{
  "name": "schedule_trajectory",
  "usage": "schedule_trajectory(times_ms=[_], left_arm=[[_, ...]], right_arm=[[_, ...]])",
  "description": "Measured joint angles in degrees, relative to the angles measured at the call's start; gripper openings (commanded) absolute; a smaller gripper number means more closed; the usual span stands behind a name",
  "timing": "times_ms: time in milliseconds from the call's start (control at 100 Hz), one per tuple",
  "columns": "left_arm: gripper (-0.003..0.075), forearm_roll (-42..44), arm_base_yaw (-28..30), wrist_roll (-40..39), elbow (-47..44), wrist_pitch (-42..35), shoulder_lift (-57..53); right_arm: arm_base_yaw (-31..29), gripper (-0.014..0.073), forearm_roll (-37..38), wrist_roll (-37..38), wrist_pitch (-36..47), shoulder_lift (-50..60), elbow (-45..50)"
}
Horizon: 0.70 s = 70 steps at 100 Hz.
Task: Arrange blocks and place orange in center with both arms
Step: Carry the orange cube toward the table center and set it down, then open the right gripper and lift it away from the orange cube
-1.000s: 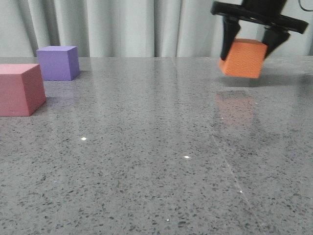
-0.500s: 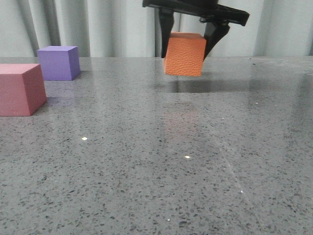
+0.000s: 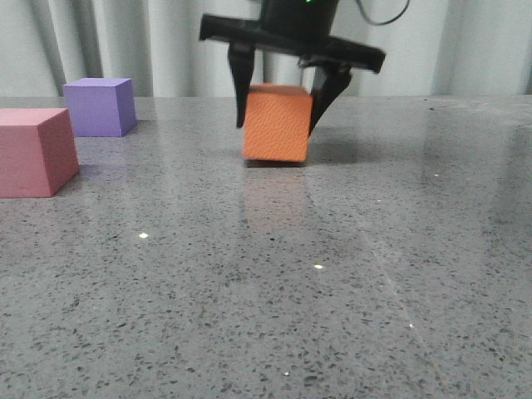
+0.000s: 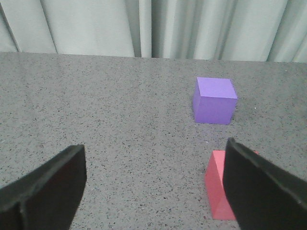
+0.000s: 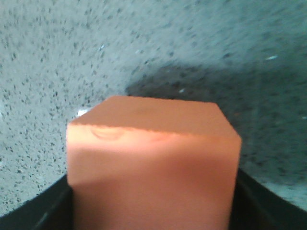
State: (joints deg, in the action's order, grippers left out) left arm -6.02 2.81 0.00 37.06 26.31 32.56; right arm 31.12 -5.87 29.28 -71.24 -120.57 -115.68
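I have swung the orange cube [image 3: 278, 123] leftward from the far right; my right claw [image 3: 281, 112] grips it, touching down mid-table, while the left claw [image 4: 153, 189] hangs spread, empty.

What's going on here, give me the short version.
The right end effector is shut on the orange cube, holding it at or just above the table near the middle. The purple cube and pink cube sit apart on the left side, untouched. The left end effector hangs open above the table, with those two cubes ahead of it, holding nothing.
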Motion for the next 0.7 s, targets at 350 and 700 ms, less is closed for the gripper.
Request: schedule_trajectory(times_ms=[350,700], left_arm=[[0.0564,0.0,0.0,0.0,0.0,0.0,0.0],[0.0564,0.0,0.0,0.0,0.0,0.0,0.0]], right_arm=[[0.5,0.0573,-0.3,0.0,0.0,-0.9,-0.4],[0.5,0.0569,-0.3,-0.2,0.0,-1.1,-1.6]])
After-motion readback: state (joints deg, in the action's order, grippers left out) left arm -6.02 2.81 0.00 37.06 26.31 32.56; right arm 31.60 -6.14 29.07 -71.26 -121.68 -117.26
